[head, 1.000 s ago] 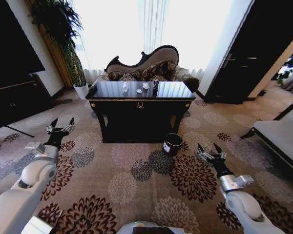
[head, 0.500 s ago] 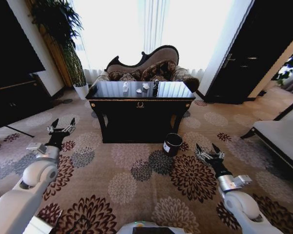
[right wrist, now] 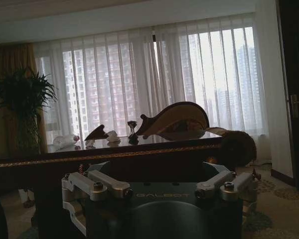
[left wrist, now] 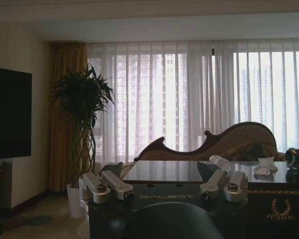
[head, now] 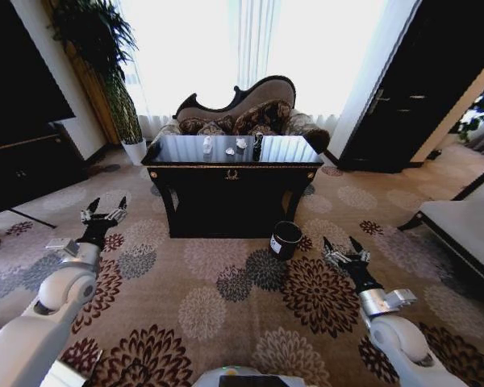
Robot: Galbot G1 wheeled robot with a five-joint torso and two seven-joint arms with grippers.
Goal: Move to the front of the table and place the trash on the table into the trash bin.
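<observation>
The glossy black table point(head: 231, 172) stands ahead of me across the carpet, in front of a sofa. On its top lies the trash: a clear plastic bottle, white paper lumps point(head: 207, 144) point(head: 241, 143) and a small dark shiny piece point(head: 256, 143). The small black trash bin point(head: 285, 239) sits on the floor by the table's front right leg. My left gripper point(head: 107, 207) hangs open above table height at the left, far from the table. My right gripper point(head: 340, 244) is open too, just right of the bin. The left wrist view shows a paper lump point(left wrist: 265, 166) and the dark piece point(left wrist: 295, 158) on the table top point(left wrist: 164, 172).
A patterned brown sofa point(head: 246, 113) backs the table. A tall potted plant point(head: 113, 81) stands at the back left, and a dark cabinet point(head: 20, 165) lines the left wall. A dark door point(head: 403, 97) and a low bench point(head: 468, 230) are to the right. Open flowered carpet point(head: 226, 290) lies between me and the table.
The right gripper has drifted slightly left and the left gripper slightly down. The table, trash and bin stay where they were.
</observation>
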